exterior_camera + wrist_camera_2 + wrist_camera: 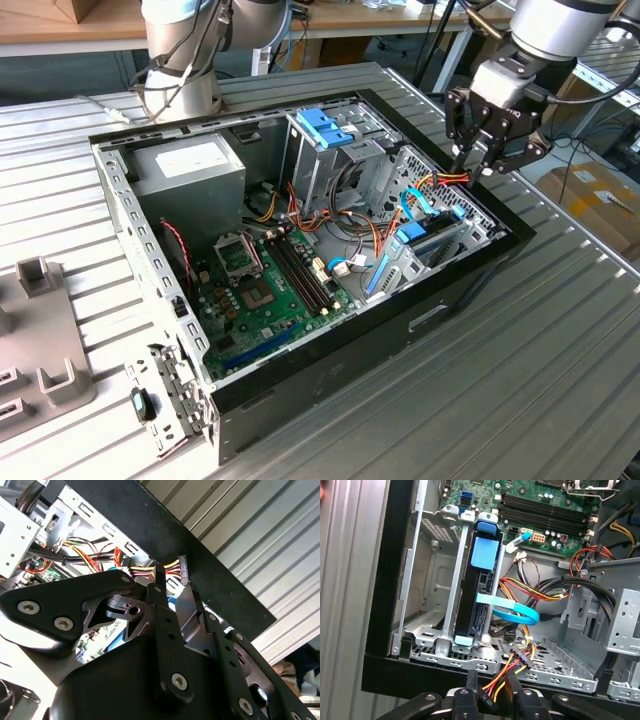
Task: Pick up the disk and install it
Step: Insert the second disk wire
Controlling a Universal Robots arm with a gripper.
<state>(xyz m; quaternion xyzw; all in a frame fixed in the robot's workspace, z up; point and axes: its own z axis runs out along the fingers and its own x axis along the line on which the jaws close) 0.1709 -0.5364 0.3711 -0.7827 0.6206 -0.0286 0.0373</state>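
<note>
The disk (484, 560) stands on edge in the metal bay (435, 580) at the case's front end, with its light-blue carrier rail showing. In the exterior view the disk (415, 234) lies low in the case on the exterior view's right. My gripper (468, 168) hovers above the case rim there, part open around a black power connector (172, 571) with red, yellow and black wires. In both wrist views the connector (487, 697) sits between the fingertips (470, 682), a short way from the disk's end and not touching it.
The open computer case (470, 270) lies on a ribbed metal table. Inside are a grey power supply (190, 165), a drive cage with a blue latch (325, 125), the motherboard (265, 280) and a blue data cable (515, 611). Grey fixtures (40, 330) sit on the exterior view's left.
</note>
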